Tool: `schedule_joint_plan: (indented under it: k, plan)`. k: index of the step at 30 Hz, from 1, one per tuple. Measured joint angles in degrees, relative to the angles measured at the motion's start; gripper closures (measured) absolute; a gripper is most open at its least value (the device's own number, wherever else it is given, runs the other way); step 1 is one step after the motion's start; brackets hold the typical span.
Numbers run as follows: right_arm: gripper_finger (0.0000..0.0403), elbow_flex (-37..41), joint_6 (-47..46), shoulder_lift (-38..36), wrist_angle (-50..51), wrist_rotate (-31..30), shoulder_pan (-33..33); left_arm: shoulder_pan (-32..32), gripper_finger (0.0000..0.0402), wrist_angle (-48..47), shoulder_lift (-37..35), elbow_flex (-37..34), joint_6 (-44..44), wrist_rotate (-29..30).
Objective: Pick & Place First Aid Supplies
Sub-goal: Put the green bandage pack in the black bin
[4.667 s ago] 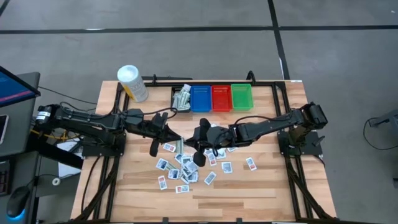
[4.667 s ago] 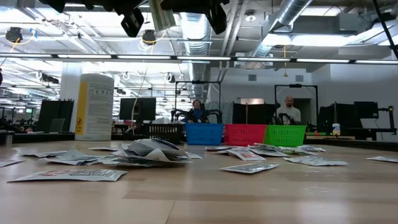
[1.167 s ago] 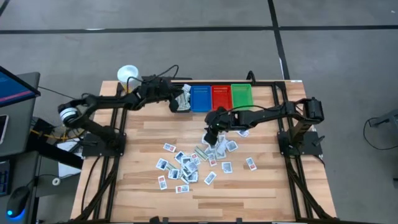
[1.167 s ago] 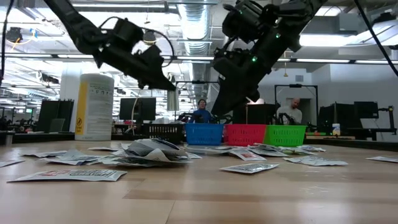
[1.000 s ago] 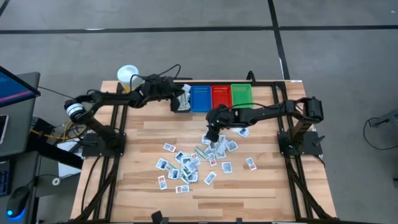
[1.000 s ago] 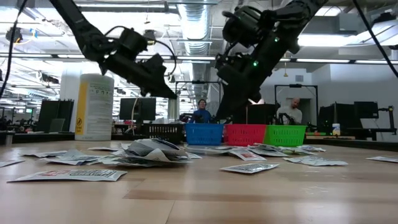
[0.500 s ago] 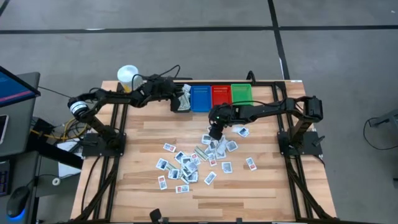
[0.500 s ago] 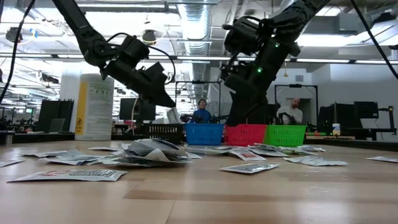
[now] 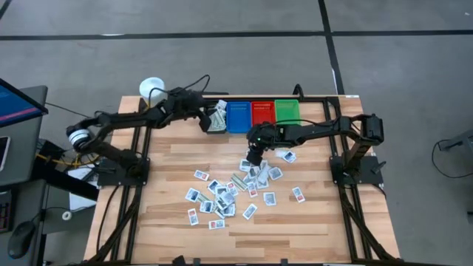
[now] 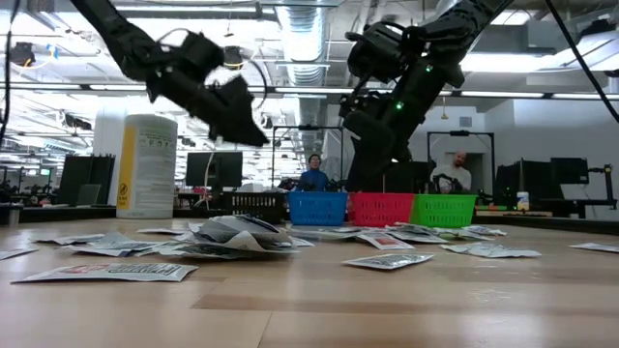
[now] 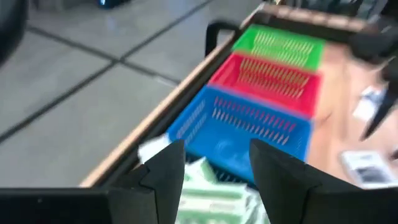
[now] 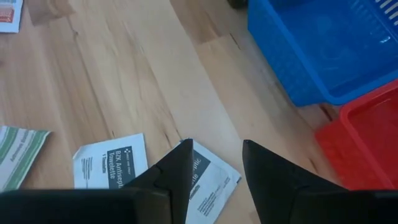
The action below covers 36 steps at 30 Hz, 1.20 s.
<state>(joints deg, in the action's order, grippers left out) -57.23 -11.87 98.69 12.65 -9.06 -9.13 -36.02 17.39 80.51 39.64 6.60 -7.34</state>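
My left gripper (image 11: 212,168) hangs over the black bin (image 9: 216,118), fingers spread and released, holding nothing; green-and-white packets (image 11: 208,194) lie heaped in that bin right beneath them, with the blue bin (image 11: 249,124), red bin (image 11: 268,78) and green bin (image 11: 283,45) lined up just beyond. My right gripper (image 12: 214,163) hovers above the table (image 9: 310,222) with its fingers parted and empty; an antiseptic packet (image 12: 208,180) lies directly below, another antiseptic wipe packet (image 12: 111,163) just beside it, and the scattered first aid packets (image 9: 222,193) spread nearby.
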Motion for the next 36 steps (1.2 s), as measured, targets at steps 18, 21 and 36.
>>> schedule_joint_plan:
  k: [18,21,36]
  plan:
    - [0.0275,0.0,-2.31,-0.02,-9.33,2.89,8.6,15.53,0.0239,-12.76,-13.66,-0.05,-8.67,-3.44]
    - [0.0281,0.0,-5.67,-0.01,-11.86,4.93,11.1,18.54,0.0239,-16.11,-14.62,-0.05,-9.07,-3.44]
    - [0.029,0.0,-16.15,-0.02,-13.31,-2.92,20.86,33.04,0.0239,-17.42,-14.93,-0.05,-14.72,-3.45]
